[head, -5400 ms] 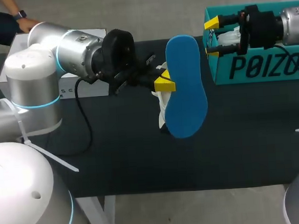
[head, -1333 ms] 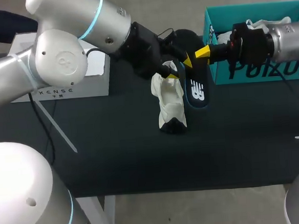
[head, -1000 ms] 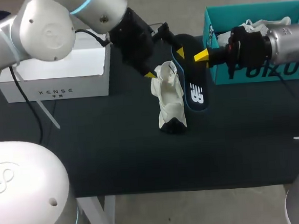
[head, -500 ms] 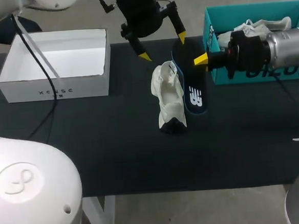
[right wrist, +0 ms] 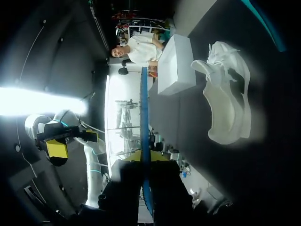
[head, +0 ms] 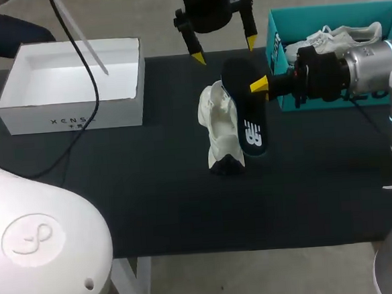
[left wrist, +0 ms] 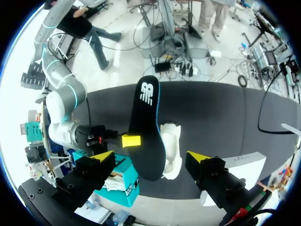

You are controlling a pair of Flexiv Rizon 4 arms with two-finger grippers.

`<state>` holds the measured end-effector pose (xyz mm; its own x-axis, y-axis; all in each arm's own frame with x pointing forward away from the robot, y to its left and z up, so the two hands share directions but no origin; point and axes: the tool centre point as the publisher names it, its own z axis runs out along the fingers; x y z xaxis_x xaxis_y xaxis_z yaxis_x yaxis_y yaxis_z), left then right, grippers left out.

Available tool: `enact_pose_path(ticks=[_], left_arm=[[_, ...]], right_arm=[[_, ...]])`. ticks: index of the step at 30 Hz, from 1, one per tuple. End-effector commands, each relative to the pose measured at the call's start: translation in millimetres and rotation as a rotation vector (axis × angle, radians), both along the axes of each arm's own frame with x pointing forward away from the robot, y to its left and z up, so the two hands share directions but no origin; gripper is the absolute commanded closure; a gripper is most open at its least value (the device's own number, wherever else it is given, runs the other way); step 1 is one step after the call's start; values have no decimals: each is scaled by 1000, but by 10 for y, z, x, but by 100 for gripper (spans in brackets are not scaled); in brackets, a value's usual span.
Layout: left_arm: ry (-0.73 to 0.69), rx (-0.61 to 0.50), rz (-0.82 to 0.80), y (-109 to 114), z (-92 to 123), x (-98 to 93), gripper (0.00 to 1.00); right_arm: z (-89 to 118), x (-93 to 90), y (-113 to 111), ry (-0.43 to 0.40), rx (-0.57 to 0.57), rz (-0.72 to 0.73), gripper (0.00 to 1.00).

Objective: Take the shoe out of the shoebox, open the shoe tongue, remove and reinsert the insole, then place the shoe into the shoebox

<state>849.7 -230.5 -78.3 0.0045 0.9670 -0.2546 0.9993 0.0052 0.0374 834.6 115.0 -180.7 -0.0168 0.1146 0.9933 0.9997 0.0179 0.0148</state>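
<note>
My right gripper (head: 259, 85) holds the insole (head: 250, 126) just beside the white shoe (head: 220, 128).
Its fingers are clamped on the dark insole. The shoe stands on the black table (head: 152, 190), near the teal shoebox (head: 274, 44). My left gripper (head: 223, 51) hangs above both, fingers wide apart.

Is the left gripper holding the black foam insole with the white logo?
No, the left gripper hangs open and empty, while the black foam insole is clamped in the right gripper beside the white shoe.
</note>
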Motion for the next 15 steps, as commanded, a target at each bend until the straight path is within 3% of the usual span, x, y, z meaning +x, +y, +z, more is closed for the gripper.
enact_pose_path(ticks=[1, 15], left_arm=[[-14, 86, 6, -22, 39, 47, 0], [-12, 79, 12, 5, 9, 110, 0]], right_arm=[[-29, 25, 42, 3, 5, 4, 100], [-39, 37, 110, 9, 4, 7, 100]])
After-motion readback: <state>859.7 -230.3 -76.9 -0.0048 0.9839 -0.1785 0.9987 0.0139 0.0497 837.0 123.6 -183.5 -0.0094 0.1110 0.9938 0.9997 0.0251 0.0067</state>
